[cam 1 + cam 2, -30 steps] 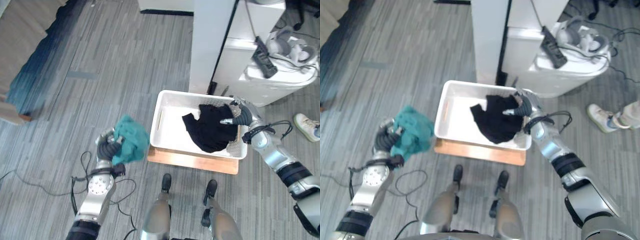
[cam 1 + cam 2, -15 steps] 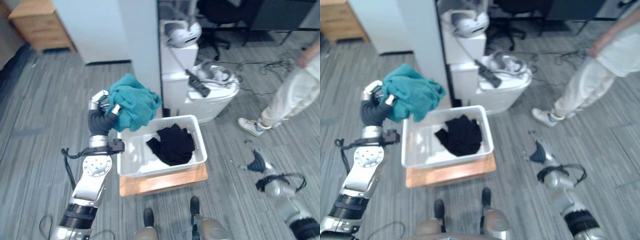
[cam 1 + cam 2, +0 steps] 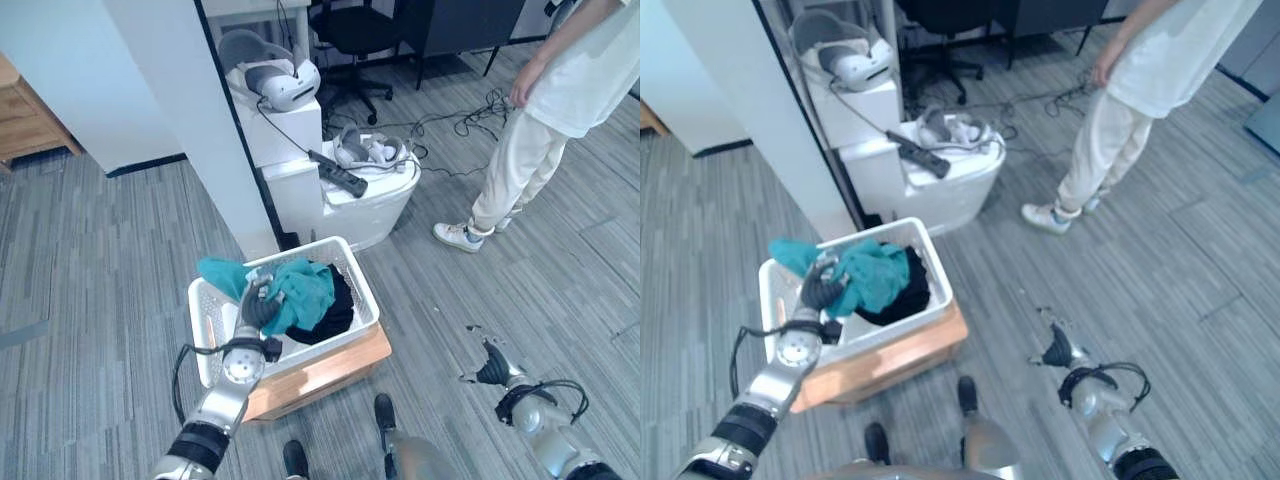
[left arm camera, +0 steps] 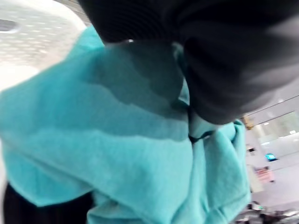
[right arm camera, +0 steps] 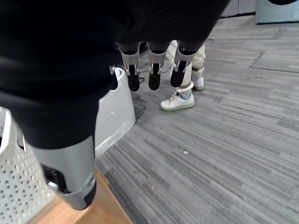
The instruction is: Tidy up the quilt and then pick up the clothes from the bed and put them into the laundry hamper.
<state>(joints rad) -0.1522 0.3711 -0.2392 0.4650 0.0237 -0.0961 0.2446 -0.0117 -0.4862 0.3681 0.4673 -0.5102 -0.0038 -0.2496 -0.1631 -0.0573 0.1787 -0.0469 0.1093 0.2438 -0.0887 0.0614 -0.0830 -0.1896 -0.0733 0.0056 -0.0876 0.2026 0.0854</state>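
The white perforated laundry hamper (image 3: 363,287) stands on a wooden board (image 3: 335,368) on the grey floor. A teal garment (image 3: 302,290) lies in it, on top of a black garment (image 3: 338,316). My left hand (image 3: 256,305) is over the hamper with its fingers curled into the teal cloth. In the left wrist view the teal garment (image 4: 117,154) lies pressed against the hand's dark cover. My right hand (image 3: 491,366) hangs low over the floor to the right of the hamper, and its fingers (image 5: 150,71) are straight and hold nothing.
A white pillar (image 3: 190,120) and a low white cabinet (image 3: 330,195) with headsets and a power strip stand just behind the hamper. A person (image 3: 545,110) stands at the back right, shoe (image 5: 178,100) near my right hand. An office chair (image 3: 360,28) and floor cables lie beyond.
The camera has swung, so the whole scene has shifted. My left hand has moved sideways over the hamper, bringing the teal garment onto the black one. The right hand stays low.
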